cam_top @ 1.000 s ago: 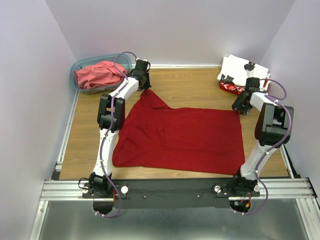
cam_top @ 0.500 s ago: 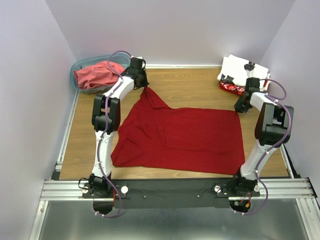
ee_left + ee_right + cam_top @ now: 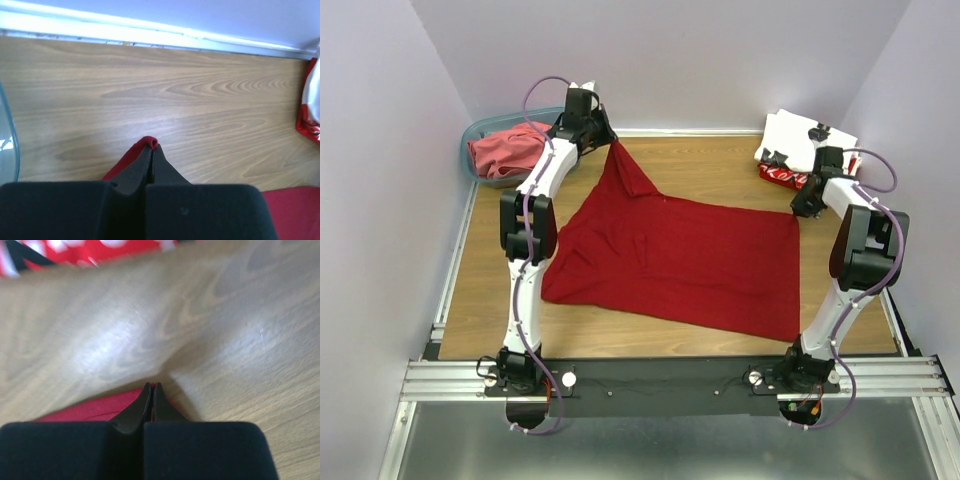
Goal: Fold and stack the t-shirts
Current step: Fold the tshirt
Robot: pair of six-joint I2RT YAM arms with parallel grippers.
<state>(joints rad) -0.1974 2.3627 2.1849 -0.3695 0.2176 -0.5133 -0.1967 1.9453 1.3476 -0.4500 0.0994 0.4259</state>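
The wooden tabletop [image 3: 710,165] carries the work. The deep red t-shirt [image 3: 690,265] lies spread wide across its middle, mostly flat, with its near edge running slantwise toward the arm bases. It seems to be laid open like this so that it can be squared up before the first fold.

In the far-left corner sits the teal plastic tub [image 3: 470,140]. The coral-red t-shirt [image 3: 505,150] is bunched inside it, unfolded, probably waiting its turn.

In the far-right corner, well apart from the spread shirt, there are 2 garments in a pile. The white t-shirt [image 3: 795,135] with black prints lies on top of the red t-shirt with white lettering [image 3: 778,175], which looks like the start of the stack.

The left hand [image 3: 610,142] is pinched tight on the far-left corner of the deep red shirt. Its wrist view shows a small fold of red cloth caught at the tips of the closed jaws [image 3: 152,145]. The cloth rises to a peak there, so this corner looks lifted off the wood.

The right hand [image 3: 800,210] is clamped on the far-right corner, low over the tabletop, with red fabric under its closed tips [image 3: 151,386].

With both far corners held, the 2 arms can stretch that edge taut and carry it over evenly.
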